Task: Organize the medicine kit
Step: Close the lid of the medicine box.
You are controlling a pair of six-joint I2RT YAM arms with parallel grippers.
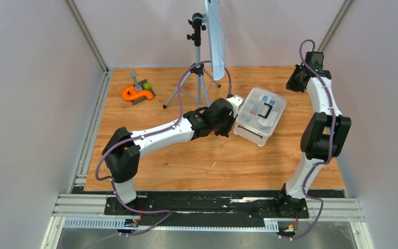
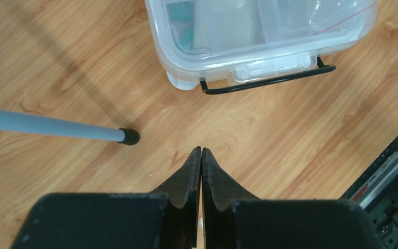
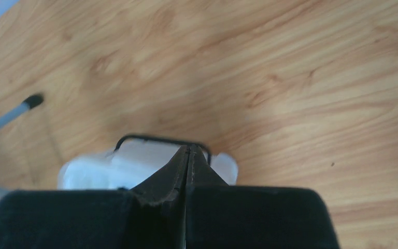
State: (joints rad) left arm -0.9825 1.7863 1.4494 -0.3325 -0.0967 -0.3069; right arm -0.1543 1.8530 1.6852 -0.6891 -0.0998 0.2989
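Two grippers, both pressed shut and holding nothing. The left gripper (image 2: 201, 153) has its black fingers tip to tip over bare wood, pointing at the medicine kit (image 2: 259, 41), which sits just ahead of it, with a strip of table (image 2: 269, 135) showing between them in the left wrist view. From above, that gripper (image 1: 237, 110) lies close against the kit's left side; whether it touches cannot be told.

The kit is a white, round-cornered tub near the middle of the table, a little right of centre and turned at an angle. Its clear lid (image 1: 263, 106) is on top, black handle (image 1: 264, 110) up. A black wire clip (image 2: 269, 85) stands out from the wall facing the left gripper. Through the lid show divided compartments: a teal packet (image 2: 184, 26) in one, pale white contents beside it, and a clear bag (image 2: 331, 21) with a thin red line.

The right gripper (image 3: 188, 150) hangs to the right of the kit, near the table's far right corner, looking down at the blurred white tub.

A grey tripod leg (image 2: 52, 126) rests left of the left gripper; an orange-and-grey tool (image 1: 139, 92) lies far left.
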